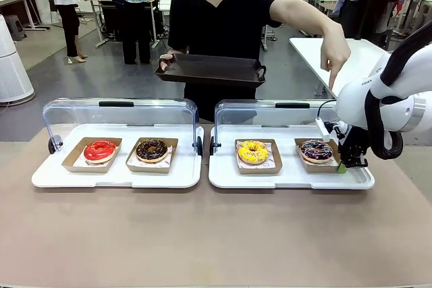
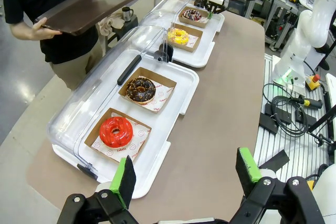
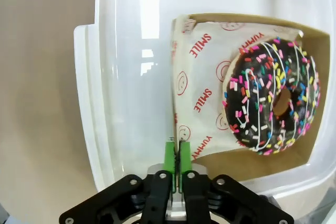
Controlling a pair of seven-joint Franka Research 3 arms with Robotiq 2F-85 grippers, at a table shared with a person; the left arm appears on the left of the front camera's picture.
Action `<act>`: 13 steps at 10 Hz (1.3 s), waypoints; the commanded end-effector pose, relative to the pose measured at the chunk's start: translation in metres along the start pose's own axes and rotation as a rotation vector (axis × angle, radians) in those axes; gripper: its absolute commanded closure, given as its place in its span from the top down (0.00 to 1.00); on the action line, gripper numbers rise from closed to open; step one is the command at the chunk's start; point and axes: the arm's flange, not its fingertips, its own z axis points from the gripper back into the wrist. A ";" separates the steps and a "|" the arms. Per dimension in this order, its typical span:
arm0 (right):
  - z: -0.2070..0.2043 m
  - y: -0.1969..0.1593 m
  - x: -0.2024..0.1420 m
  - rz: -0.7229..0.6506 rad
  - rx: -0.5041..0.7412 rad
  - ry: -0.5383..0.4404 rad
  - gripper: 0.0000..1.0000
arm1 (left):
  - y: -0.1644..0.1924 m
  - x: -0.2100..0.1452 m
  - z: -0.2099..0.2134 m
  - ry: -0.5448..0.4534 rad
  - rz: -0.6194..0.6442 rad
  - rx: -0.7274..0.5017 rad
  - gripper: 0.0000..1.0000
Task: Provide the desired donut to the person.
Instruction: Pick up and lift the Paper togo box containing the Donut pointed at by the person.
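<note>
Sprinkled donut (image 3: 273,95) just beside right hand (image 3: 177,146)

A robotics lab: black cables (image 2: 283,109) and a red emergency-stop button (image 2: 314,79) beside the beige surface (image 1: 202,234), white worktables (image 1: 307,50) beyond.

On the brown table (image 1: 216,234) two white display trays, left (image 1: 115,179) and right (image 1: 270,180), sit side by side, their clear covers (image 1: 118,116) swung up behind. The left display tray holds a red-glazed donut (image 1: 100,150) and a chocolate donut (image 1: 151,150), each in a cardboard tray (image 1: 73,161). A yellow donut (image 1: 253,152) sits in the right display tray.
</note>
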 end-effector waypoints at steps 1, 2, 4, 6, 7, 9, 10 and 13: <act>-0.006 0.000 -0.002 0.011 -0.014 -0.018 0.00 | -0.001 0.000 0.001 -0.015 -0.007 -0.004 1.00; -0.005 0.001 -0.002 0.016 -0.016 -0.020 0.00 | -0.001 0.000 0.001 -0.015 -0.007 -0.004 1.00; 0.011 0.013 0.006 0.026 -0.014 -0.016 0.00 | -0.001 0.000 0.001 -0.015 -0.007 -0.004 1.00; 0.059 0.044 0.026 0.024 0.041 0.023 0.00 | -0.001 0.000 0.001 -0.015 -0.007 -0.004 1.00; 0.089 0.061 0.034 0.011 0.058 0.039 0.00 | -0.001 0.000 0.001 -0.015 -0.007 -0.004 1.00; 0.153 0.098 0.051 0.014 0.047 0.078 0.00 | -0.001 0.000 0.001 -0.015 -0.007 -0.004 1.00; 0.183 0.112 0.059 0.025 0.031 0.095 0.00 | -0.001 0.000 0.001 -0.015 -0.007 -0.004 1.00; 0.264 0.131 0.083 0.028 -0.035 0.120 0.00 | -0.001 0.000 0.001 -0.015 -0.007 -0.004 1.00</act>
